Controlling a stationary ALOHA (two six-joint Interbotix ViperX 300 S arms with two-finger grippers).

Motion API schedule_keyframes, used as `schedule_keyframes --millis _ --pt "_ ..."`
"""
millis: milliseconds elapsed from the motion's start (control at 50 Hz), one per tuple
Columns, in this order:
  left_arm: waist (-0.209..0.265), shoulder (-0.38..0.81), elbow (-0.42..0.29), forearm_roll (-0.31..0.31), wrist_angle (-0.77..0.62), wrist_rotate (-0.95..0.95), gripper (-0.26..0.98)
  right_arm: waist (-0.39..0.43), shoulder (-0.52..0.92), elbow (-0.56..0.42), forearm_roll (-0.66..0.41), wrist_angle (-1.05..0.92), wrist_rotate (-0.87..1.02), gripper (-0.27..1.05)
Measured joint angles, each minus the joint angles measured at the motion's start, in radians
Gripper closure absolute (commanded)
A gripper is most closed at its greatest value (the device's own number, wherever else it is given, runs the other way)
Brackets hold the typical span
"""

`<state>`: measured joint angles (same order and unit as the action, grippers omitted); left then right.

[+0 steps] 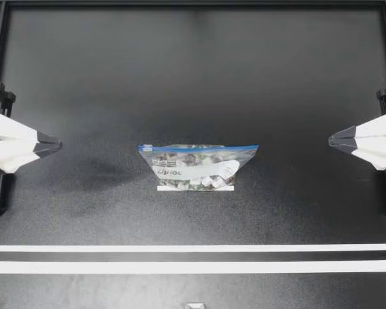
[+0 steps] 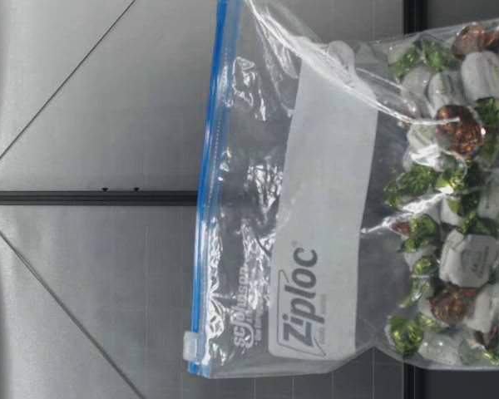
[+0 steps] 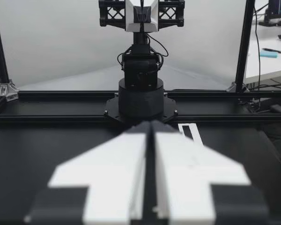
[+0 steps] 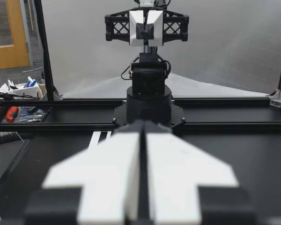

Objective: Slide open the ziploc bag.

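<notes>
**A:** status on the zip?
**B:** not started. ziploc bag (image 1: 198, 166) sits mid-frame in the top view, a bit below centre, on the black table (image 1: 193, 77), over a short white tape mark (image 1: 195, 188). nothing touching it
**A:** sealed?
**B:** looks sealed to me. in the low view the blue zip strip (image 2: 205, 191) runs unbroken along the top of the bag, slider (image 2: 190, 345) parked at one end. top view puts that slider at the bag's upper-left corner, the end toward my left arm
**A:** grippers?
**B:** my left gripper (image 1: 58, 145) at the left edge of the frame, my right gripper (image 1: 330, 140) at the right edge, both well apart from the bag, tips pointing at it. both clenched on nothing: each wrist view shows the fingers (image 3: 117, 178) pressed together
**A:** bag standing or flat?
**B:** upright, zip on top, wrapped sweets (image 2: 449, 249) piled in the bottom. it doesn't show in either wrist view
**A:** so what's left
**B:** everything, by my read: one arm pins the bag near the zip, the other takes the slider and runs it the full length to the far end. none of that done
</notes>
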<state>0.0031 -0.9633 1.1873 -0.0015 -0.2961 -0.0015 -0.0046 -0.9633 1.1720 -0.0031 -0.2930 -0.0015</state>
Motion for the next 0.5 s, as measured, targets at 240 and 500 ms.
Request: schedule_keyframes --millis 240,500 --pt "0.002 0.075 0.0 -0.04 -0.054 0.005 0.9 -0.002 0.002 0.014 0.002 -0.023 0.003 0.95" --pt "0.106 0.252 0.098 -0.041 -0.143 0.025 0.9 -0.043 0.094 0.014 0.005 -0.25 0.003 0.95"
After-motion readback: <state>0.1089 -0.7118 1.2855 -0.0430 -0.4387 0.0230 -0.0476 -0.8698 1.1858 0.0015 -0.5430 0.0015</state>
